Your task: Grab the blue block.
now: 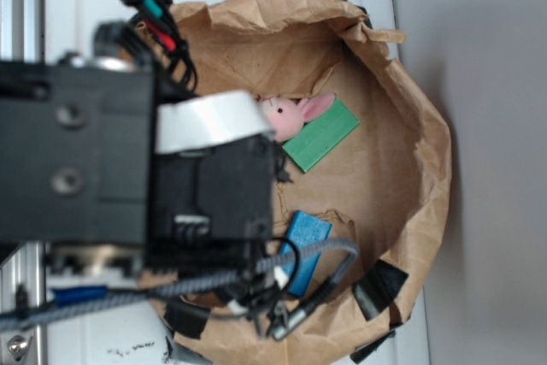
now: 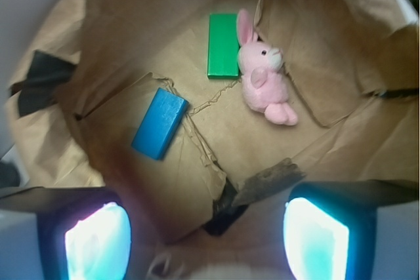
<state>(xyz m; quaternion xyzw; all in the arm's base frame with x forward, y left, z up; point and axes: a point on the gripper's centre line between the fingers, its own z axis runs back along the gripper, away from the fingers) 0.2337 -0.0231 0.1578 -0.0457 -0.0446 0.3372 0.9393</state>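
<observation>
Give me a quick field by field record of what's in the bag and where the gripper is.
container: crumpled brown paper bag, opened out
target: flat bright-blue rectangular block, lying on the paper, untouched
other block: flat green rectangular block, beside the bunny
toy: pink plush bunny, lying right of the green block in the wrist view
gripper: open, above the bag, holding nothing

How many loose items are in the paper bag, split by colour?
Blue: 1, the blue block
Green: 1, the green block
Pink: 1, the plush bunny
Total: 3, all lying on the paper bag; nothing is between the jaws.
</observation>
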